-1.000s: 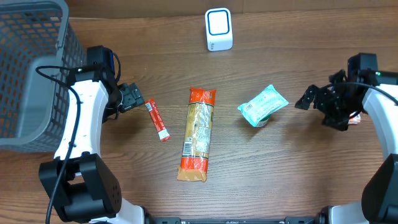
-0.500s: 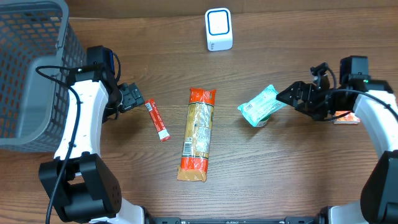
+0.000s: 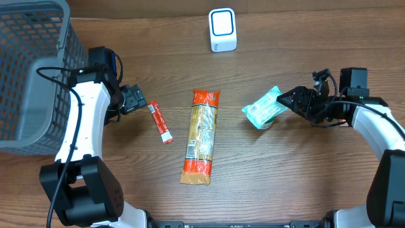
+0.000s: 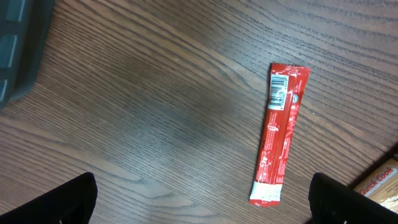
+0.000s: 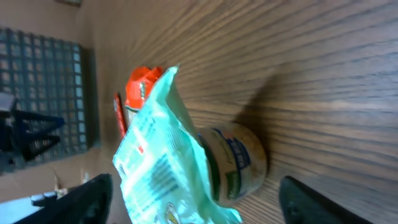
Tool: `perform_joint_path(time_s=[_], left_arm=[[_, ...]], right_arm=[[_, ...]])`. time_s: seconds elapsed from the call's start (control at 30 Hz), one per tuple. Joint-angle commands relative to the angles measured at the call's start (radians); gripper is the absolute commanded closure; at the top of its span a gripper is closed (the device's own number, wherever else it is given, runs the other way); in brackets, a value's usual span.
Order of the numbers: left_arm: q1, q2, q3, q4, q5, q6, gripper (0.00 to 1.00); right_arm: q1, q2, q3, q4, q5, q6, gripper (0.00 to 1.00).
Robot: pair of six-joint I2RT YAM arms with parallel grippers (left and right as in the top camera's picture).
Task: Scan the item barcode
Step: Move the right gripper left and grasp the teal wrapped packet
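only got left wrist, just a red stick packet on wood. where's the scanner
Observer: The white scanner stands at the far middle edge of the table.
Operator: what's the right arm on
Observer: The right fingers are spread open, with a teal packet resting against a small can just ahead of them. They are not closed on it.
Operator: anything else lying out there
Observer: A long orange pasta packet lies between the red stick packet and the can.
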Motion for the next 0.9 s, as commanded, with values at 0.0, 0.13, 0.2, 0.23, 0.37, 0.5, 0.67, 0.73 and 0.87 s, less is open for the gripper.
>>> perform_joint_path(time_s=[0.0, 0.13, 0.2, 0.23, 0.37, 0.5, 0.67, 0.73, 0.87], left_arm=[[0.001, -0.011, 0.010, 0.001, -0.006, 0.008, 0.00], [0.001, -0.011, 0.010, 0.001, -0.006, 0.008, 0.00], [0.001, -0.011, 0.010, 0.001, -0.006, 0.008, 0.00], [0.001, -0.011, 0.010, 0.001, -0.006, 0.008, 0.00], [0.001, -0.011, 0.010, 0.001, -0.006, 0.008, 0.00], [0.001, -0.011, 0.010, 0.001, -0.006, 0.008, 0.00], [0.001, -0.011, 0.010, 0.001, -0.006, 0.008, 0.00], [0.001, -0.011, 0.010, 0.001, -0.006, 0.008, 0.00], [0.001, -0.011, 0.010, 0.001, -0.006, 0.008, 0.00]], right_arm=[[0.000, 0.011, -0.004, 0.016, -0.035, 0.007, 0.24], [0.000, 0.023, -0.004, 0.023, -0.035, 0.007, 0.25], [0.000, 0.034, -0.004, 0.027, -0.035, 0.007, 0.25], [0.002, 0.042, -0.004, 0.029, -0.036, 0.007, 0.25], [0.016, 0.062, -0.004, 0.051, -0.052, 0.006, 0.25], [0.048, 0.062, -0.004, 0.089, -0.077, 0.007, 0.31], [0.092, 0.062, -0.004, 0.109, -0.085, 0.007, 0.43], [0.101, 0.062, -0.004, 0.110, -0.084, 0.006, 0.45], [0.105, 0.062, -0.004, 0.109, -0.067, 0.007, 0.59]])
